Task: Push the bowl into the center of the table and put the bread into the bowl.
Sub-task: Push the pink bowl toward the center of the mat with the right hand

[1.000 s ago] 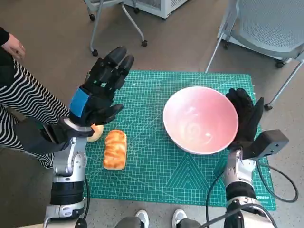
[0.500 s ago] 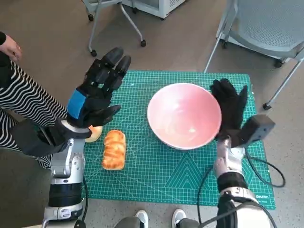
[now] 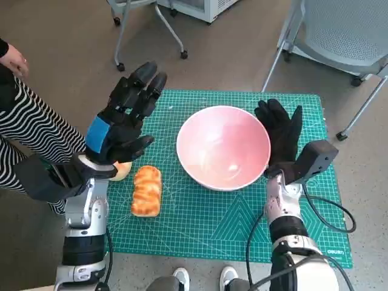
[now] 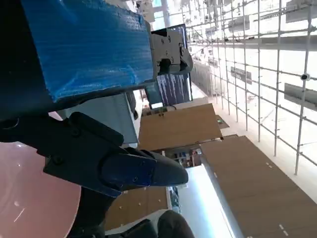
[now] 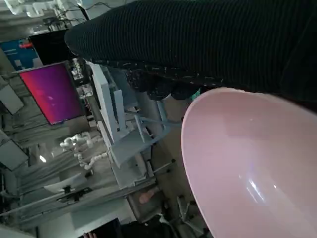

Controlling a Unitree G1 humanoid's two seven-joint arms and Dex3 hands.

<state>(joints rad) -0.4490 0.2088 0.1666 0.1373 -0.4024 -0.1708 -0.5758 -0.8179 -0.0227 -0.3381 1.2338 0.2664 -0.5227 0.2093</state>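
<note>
I see the golden oblong bread loaf (image 3: 147,191) lying near-to-far, left of the round pink bowl (image 3: 222,147). My gloved right hand (image 3: 280,133) presses flat against the bowl's right side, fingers straight, holding nothing; my blue-taped left hand (image 3: 123,123) hovers spread and empty.

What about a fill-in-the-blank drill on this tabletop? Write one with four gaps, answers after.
1. The bowl is ____ in colour.
2. The right hand rests against the bowl's ____ side.
3. The bread lies on the ____ cutting mat, outside the bowl.
4. The left hand holds ____, fingers spread.

Missing words: pink; right; green; nothing
</note>
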